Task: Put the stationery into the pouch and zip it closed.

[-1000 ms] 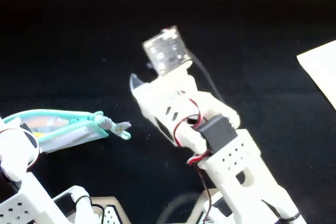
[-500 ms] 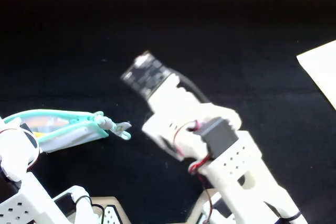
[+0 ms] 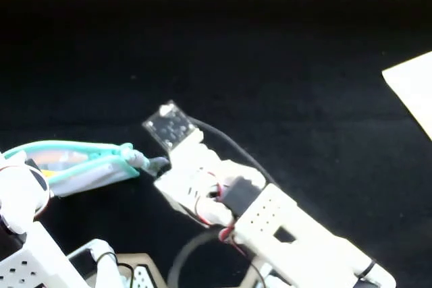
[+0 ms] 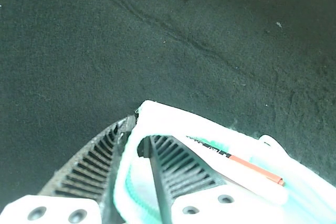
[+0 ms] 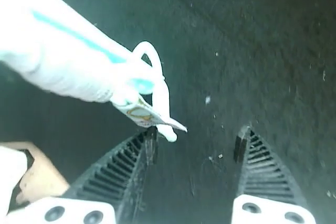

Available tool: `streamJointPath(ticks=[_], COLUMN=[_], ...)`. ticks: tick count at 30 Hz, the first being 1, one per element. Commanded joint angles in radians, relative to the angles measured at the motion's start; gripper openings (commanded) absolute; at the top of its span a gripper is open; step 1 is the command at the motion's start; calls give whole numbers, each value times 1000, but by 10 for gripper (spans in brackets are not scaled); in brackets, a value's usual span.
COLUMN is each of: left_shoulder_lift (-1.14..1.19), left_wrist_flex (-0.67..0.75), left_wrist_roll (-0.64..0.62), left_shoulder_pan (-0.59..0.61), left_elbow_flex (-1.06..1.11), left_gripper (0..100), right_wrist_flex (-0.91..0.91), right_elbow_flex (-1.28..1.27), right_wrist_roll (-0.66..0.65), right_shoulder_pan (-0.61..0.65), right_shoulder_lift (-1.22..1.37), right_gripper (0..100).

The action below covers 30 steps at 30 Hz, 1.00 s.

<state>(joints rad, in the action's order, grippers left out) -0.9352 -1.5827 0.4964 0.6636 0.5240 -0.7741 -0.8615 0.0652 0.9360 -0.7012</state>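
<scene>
A white pouch (image 3: 81, 166) with a teal zipper lies at the table's left, its mouth open along the top. My left gripper (image 4: 139, 148) is shut on the pouch's edge (image 4: 173, 124), and a white pen with an orange stripe (image 4: 252, 166) lies inside. The zipper pull (image 3: 156, 164) sticks out at the pouch's right end. My right gripper (image 5: 195, 145) is open just at that end, with the pull tab (image 5: 149, 115) touching or nearly touching one fingertip (image 5: 151, 142). In the high view the right gripper (image 3: 160, 166) sits against the pull.
A pale sheet of paper (image 3: 413, 89) lies at the table's right edge. The black cloth (image 3: 283, 59) covers the whole table. The arms' bases (image 3: 128, 269) stand at the front edge, with a tan board (image 5: 37, 178) under them.
My right arm has swung down and to the left, from the middle of the table to the pouch's zipper end. The left arm and the pouch have kept still.
</scene>
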Motion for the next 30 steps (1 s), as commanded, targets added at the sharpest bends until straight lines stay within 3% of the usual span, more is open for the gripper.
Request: streamJointPath(ticks=[1, 11, 30], left_shoulder_lift=[28, 28, 28], left_wrist_flex=[-21, -21, -21], left_wrist_roll=[-5, -5, -5], left_shoulder_pan=[-16, -16, -16], left_elbow_flex=[71, 76, 77], left_gripper=[7, 7, 7], right_wrist_flex=[90, 104, 262], right_elbow_flex=[-22, -73, -61], right_wrist_roll=[17, 18, 14], right_shoulder_pan=[12, 151, 36], right_shoulder_lift=[-22, -16, -13], right_gripper=[245, 245, 245])
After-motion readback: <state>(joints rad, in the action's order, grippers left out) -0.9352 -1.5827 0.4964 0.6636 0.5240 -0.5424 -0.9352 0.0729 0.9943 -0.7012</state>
